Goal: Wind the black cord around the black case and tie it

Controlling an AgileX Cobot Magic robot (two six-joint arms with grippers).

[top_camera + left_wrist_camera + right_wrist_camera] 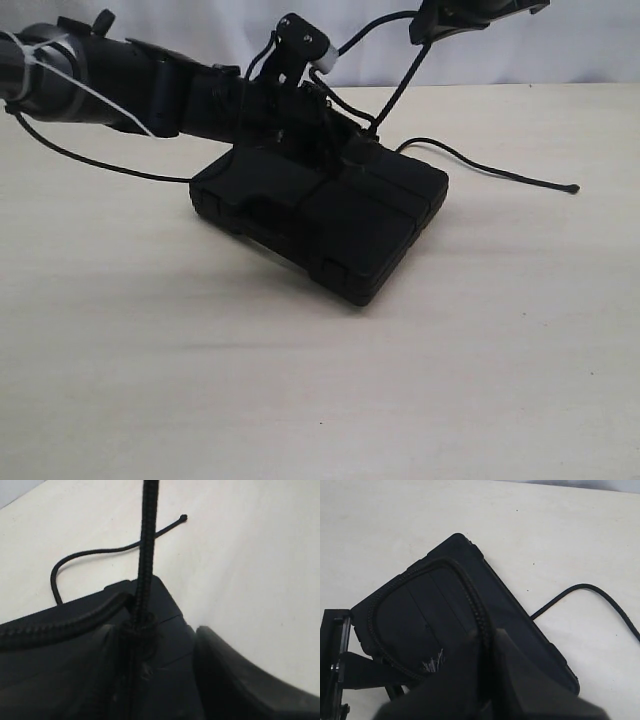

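Observation:
The black case (345,225) lies flat mid-table. The black cord (402,85) runs taut from the case's top up to my right gripper (445,18), which is shut on it. In the right wrist view the fingers (520,680) pinch the cord (470,592) where it loops over the case (510,615), with the frayed grey tuft (434,661) beside them. My left gripper (155,630) hovers open at the case's far edge (165,605), the cord's crossing (142,570) between its fingers (235,675). The knotted end (572,188) trails on the table.
The left arm (120,75) reaches in from the left, with a thin white zip tie (92,92) on it and its smooth black cable (90,160) drooping in the air above the pale tabletop (300,400). A white backdrop (560,45) closes off the far edge.

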